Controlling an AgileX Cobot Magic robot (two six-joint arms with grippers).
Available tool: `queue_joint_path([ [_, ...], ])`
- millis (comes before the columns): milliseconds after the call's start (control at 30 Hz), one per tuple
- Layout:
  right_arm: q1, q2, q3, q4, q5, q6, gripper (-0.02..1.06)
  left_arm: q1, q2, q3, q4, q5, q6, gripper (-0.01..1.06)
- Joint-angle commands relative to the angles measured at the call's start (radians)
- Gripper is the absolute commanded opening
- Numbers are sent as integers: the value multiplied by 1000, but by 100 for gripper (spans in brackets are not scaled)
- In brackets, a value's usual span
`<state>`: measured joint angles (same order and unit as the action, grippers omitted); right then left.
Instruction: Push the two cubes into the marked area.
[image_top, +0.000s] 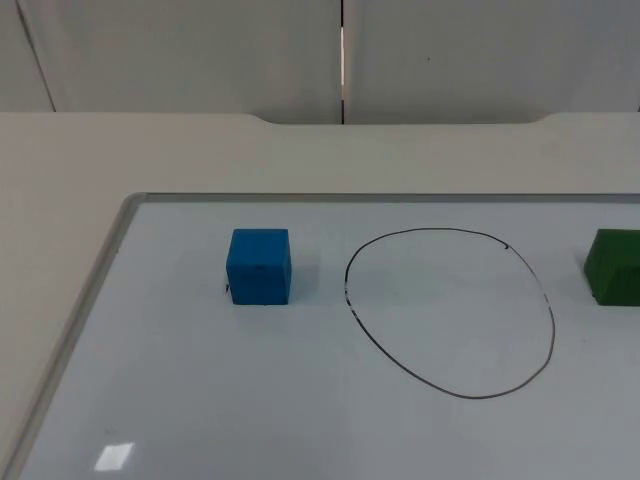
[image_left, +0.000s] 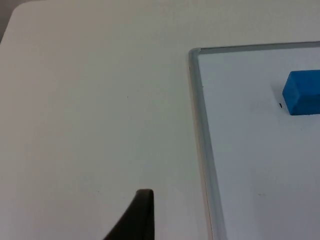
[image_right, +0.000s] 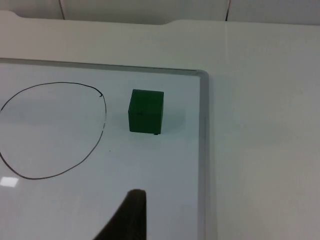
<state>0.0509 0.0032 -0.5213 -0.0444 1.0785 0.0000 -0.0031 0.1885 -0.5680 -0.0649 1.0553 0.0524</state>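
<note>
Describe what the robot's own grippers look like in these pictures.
Little of them is visible. A fingertip of the left gripper is a plain black tapered wedge with a blunt squared end, matte, no markings. A fingertip of the right gripper is dark, blackish-brown, tapered too, with a rounded end.

No readable text, labels, numbers, signs

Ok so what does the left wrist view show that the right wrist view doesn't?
Left wrist view alone: the blue cube and the whiteboard's edge on that cube's side, with bare table beside it. Right wrist view alone: the green cube, outside the drawn oval, plus the wall. Both share the whiteboard, the table and a black fingertip, the other here.
</note>
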Motion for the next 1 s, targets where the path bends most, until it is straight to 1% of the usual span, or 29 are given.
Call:
queue_joint_path([
  [0, -6, -3, 5, -2, 0, 8, 105, 3, 15, -8, 0, -37, -5, 105],
  [167, -6, -3, 5, -2, 0, 8, 105, 3, 42, -8, -2, -72, -5, 105],
  [233, -6, -3, 5, -2, 0, 8, 105, 3, 69, -8, -2, -103, -5, 105],
  [400, -6, -3, 5, -2, 0, 8, 105, 3, 106, -8, -2, -132, -5, 105],
  [600, -6, -3, 5, -2, 0, 8, 105, 3, 206, -8, -2, -179, -5, 105],
  [700, -6, -3, 5, -2, 0, 8, 105, 3, 267, -8, -2, -227, -5, 105],
  [733, -6, -3, 5, -2, 0, 8, 105, 3, 267, -8, -2, -227, -5, 105],
  [867, -6, -3, 5, -2, 0, 8, 105, 3, 353, -8, -27, -276, 23, 105],
  [933, -6, -3, 5, -2, 0, 8, 105, 3, 372, -8, -42, -284, 36, 105],
  [967, -6, -3, 5, -2, 0, 8, 105, 3, 404, -8, -80, -294, 64, 105],
])
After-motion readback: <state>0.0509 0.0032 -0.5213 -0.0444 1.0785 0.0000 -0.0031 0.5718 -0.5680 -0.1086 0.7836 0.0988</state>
